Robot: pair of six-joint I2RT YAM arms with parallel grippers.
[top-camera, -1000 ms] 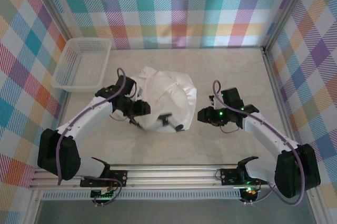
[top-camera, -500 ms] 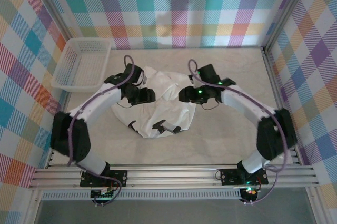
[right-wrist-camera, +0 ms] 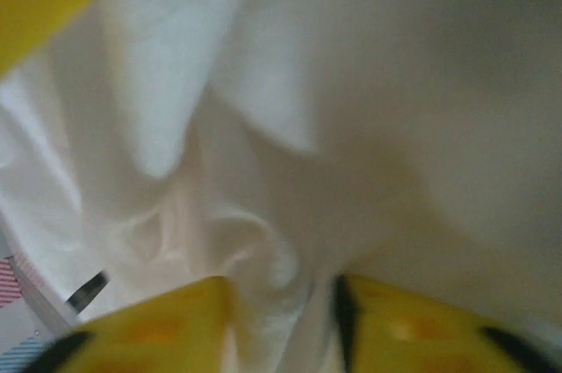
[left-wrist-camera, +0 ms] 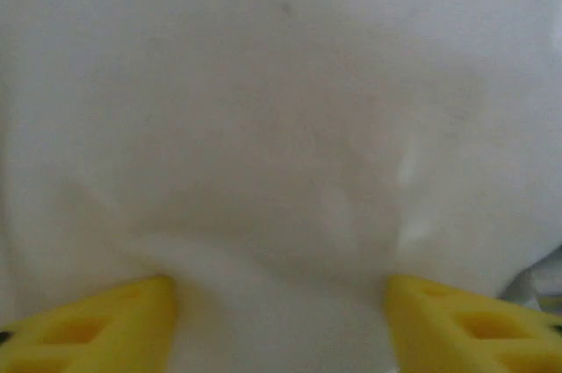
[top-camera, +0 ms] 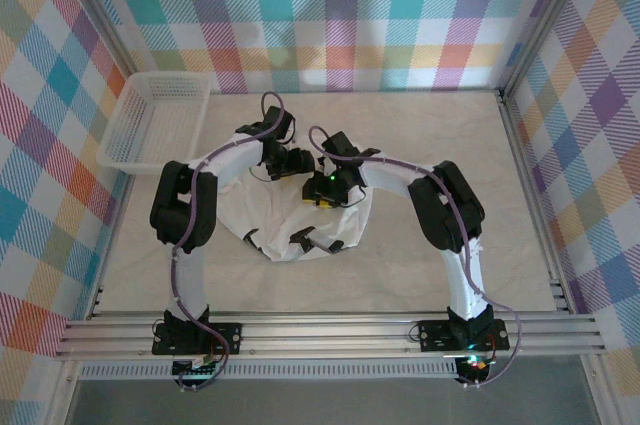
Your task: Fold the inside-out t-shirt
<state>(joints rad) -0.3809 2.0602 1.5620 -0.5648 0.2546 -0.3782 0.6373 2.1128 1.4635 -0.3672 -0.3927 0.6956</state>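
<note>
Counter (top-camera: 430, 265): pale, plaid walls
Shirt (top-camera: 300, 225): crumpled, centre
Left gripper (left-wrist-camera: 279, 303): wide, on shirt
Right gripper (right-wrist-camera: 283, 298): closing on shirt fold

Two white arms (top-camera: 225, 157), black joints (top-camera: 178, 207), purple cables (top-camera: 400, 167), yellow end effector fingers (left-wrist-camera: 97, 329).

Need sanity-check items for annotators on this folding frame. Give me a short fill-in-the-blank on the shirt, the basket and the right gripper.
1. The crumpled t-shirt is plain ___ in colour.
2. Seen from the top camera, the lattice basket sits at the far ___ of the scene.
3. The right gripper is closing on a fold of cloth between ___ fingers.

Missing words: white; left; yellow.
</note>
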